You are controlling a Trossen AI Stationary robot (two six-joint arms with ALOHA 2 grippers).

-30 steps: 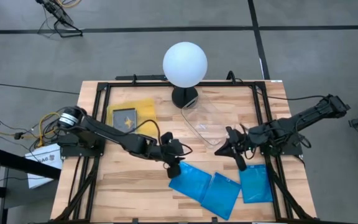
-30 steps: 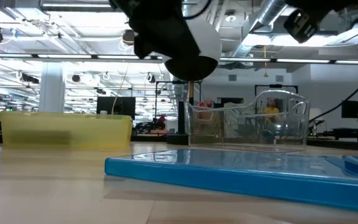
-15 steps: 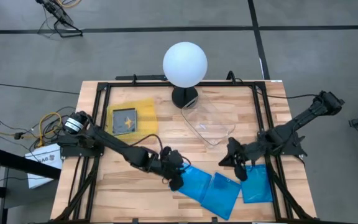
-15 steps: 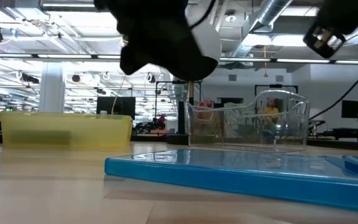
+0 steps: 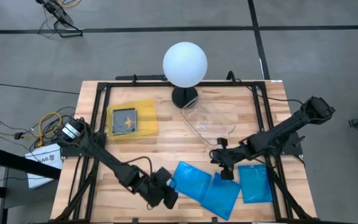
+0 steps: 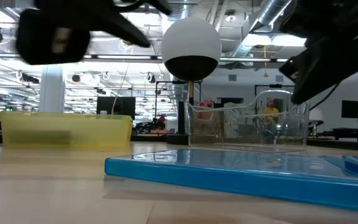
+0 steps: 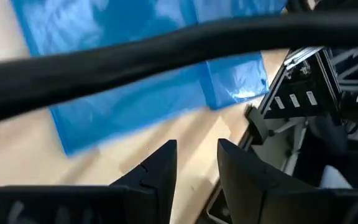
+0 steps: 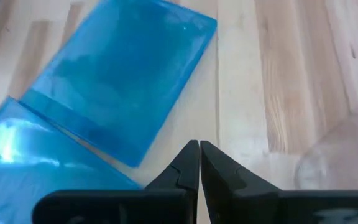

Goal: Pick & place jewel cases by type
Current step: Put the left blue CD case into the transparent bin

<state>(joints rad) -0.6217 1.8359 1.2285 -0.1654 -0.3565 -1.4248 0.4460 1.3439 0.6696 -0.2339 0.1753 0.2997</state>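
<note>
From where I stand, three blue jewel cases lie flat on the front part of the wooden table [image 5: 104, 186]: the left blue case [image 5: 189, 181], the middle blue case [image 5: 221, 193] whose edge seems to overlap the left one, and the right blue case [image 5: 254, 183] a little apart. One dark case [image 5: 125, 119] sits already inside the yellow tray [image 5: 143, 106], and the clear tray [image 5: 211, 121] at the back near the white globe lamp [image 5: 184, 63] looks to hold nothing, so I count three blue, one dark, two trays. The right gripper [image 5: 221, 167] hangs a hand's width above the table beside the middle blue case, its two fingers pressed together with nothing between them. The left gripper [image 5: 166, 195] is a little way above the front part of the table, just beside the left blue case; its fingers [image 7: 160, 168] stand a little apart with only a narrow gap, and they hold nothing. I think the danger is this: the cases are thin and lie flat, so shut fingers coming down can only push a case and not catch it. The left and middle cases touch, so a push on one may drag the other, perhaps toward the front edge. Also both arms are near the same cases and may hit each other
</note>
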